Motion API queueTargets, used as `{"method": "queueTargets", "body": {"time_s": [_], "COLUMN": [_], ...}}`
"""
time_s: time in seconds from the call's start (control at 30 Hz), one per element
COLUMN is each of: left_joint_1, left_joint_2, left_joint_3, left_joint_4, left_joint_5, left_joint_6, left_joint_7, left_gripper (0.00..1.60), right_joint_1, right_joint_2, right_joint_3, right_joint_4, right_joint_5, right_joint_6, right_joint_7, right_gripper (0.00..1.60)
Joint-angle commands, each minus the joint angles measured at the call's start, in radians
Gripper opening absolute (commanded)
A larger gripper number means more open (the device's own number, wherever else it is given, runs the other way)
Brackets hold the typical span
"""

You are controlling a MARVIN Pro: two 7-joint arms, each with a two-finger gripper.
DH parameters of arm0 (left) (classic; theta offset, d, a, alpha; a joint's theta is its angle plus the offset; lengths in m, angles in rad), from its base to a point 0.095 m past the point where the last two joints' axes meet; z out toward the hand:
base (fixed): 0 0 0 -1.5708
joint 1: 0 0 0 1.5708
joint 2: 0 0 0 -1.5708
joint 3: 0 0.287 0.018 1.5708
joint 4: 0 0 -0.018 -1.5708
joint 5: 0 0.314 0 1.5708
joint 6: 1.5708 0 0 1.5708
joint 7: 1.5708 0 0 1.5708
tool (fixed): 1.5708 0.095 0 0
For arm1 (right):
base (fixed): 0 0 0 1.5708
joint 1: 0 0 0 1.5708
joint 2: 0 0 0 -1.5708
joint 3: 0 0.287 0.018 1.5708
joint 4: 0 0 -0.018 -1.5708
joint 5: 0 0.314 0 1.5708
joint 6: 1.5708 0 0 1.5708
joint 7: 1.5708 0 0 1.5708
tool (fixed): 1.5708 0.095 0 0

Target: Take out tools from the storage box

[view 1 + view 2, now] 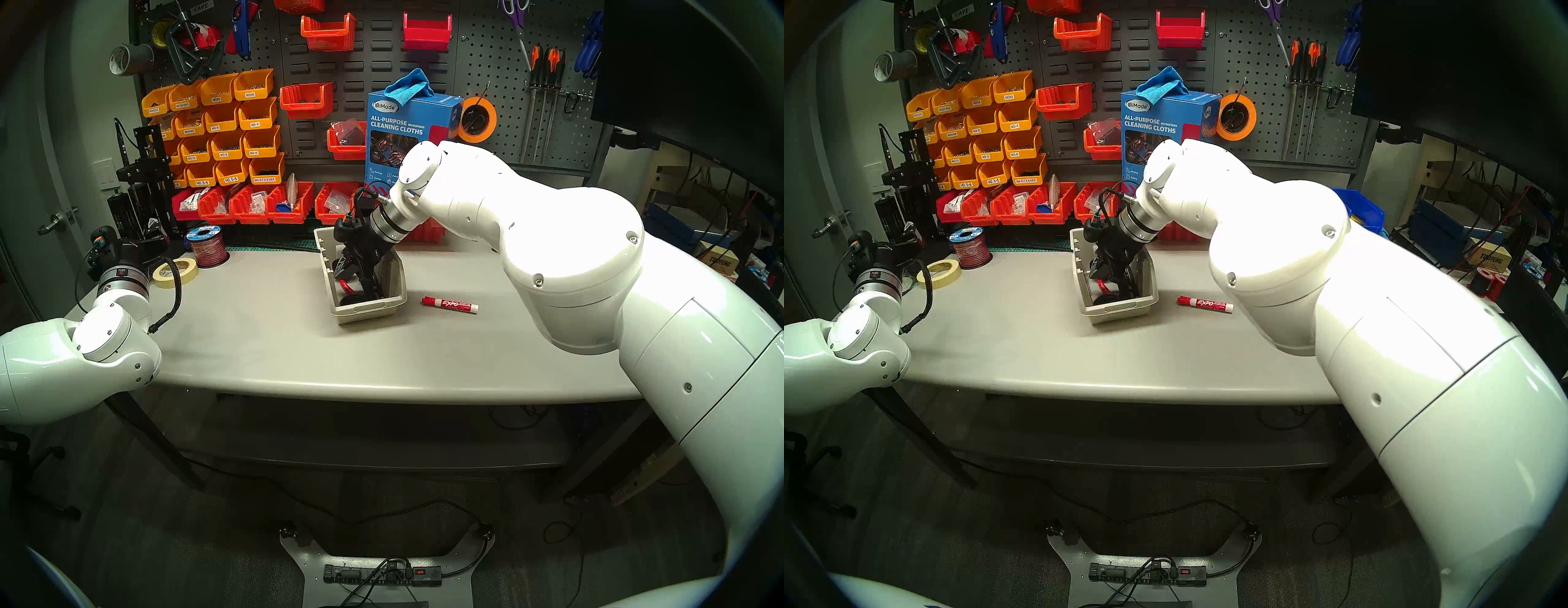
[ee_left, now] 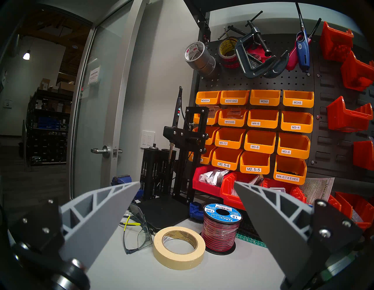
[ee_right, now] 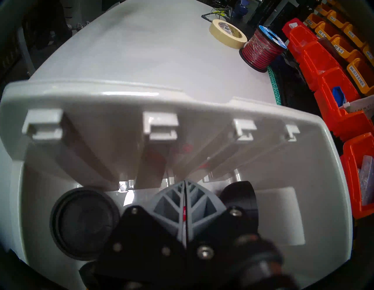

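**Storage box worked mid-table**

Storage box [image 1: 368, 312] sits mid-table, two black round cups [image 3: 85, 222] inside. Right gripper [image 3: 185, 214] is down in it, jaws pinched tight on a slim red-handled tool [image 1: 348, 287]. Expo marker [image 1: 449, 305] lies just beside. Left gripper [image 2: 187, 204] gapes wide, well apart.

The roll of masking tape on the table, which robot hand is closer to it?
The left. The left gripper hangs open just short of the masking tape. The right gripper is far across the table, down inside the beige bin.
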Motion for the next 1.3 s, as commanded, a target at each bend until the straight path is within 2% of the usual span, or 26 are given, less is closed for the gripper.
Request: {"method": "queueTargets", "body": {"time_s": [0.0,0.33,0.37,0.43,0.47,0.53,0.87,1.0,1.17,1.27], "left_joint_1": [-0.013,-0.013,-0.013,-0.013,-0.013,-0.013,-0.013,-0.013,-0.013,-0.013], "left_joint_2": [-0.001,-0.001,-0.001,-0.001,-0.001,-0.001,-0.001,-0.001,-0.001,-0.001], "left_joint_3": [-0.012,-0.012,-0.012,-0.012,-0.012,-0.012,-0.012,-0.012,-0.012,-0.012], "left_joint_4": [-0.002,-0.002,-0.002,-0.002,-0.002,-0.002,-0.002,-0.002,-0.002,-0.002], "left_joint_5": [0.005,0.006,0.006,0.006,0.006,0.006,0.006,0.006,0.006,0.006], "left_joint_6": [-0.001,-0.001,-0.001,-0.001,-0.001,-0.001,-0.001,-0.001,-0.001,-0.001], "left_joint_7": [-0.002,-0.001,-0.001,-0.001,-0.001,-0.001,-0.001,-0.001,-0.001,-0.001], "left_gripper": [1.6,1.6,1.6,1.6,1.6,1.6,1.6,1.6,1.6,1.6], "right_joint_1": [0.058,0.05,0.049,0.047,0.047,0.046,0.044,0.038,0.031,0.027], "right_joint_2": [0.005,0.003,0.003,0.004,0.004,0.007,0.015,0.018,0.02,0.02], "right_joint_3": [0.003,-0.008,-0.009,-0.01,-0.01,-0.013,-0.014,-0.011,-0.007,-0.003], "right_joint_4": [0.007,0.01,0.01,0.01,0.01,0.01,0.01,0.01,0.01,0.01], "right_joint_5": [0.0,-0.022,-0.024,-0.027,-0.027,-0.032,-0.039,-0.04,-0.039,-0.037], "right_joint_6": [0.01,0.029,0.029,0.03,0.03,0.033,0.033,0.03,0.025,0.021], "right_joint_7": [-0.005,0.012,0.012,0.013,0.013,0.012,0.007,-0.003,-0.019,-0.028], "right_gripper": [0.0,0.0,0.07,0.46,0.46,0.57,0.79,0.99,1.33,1.27]}}
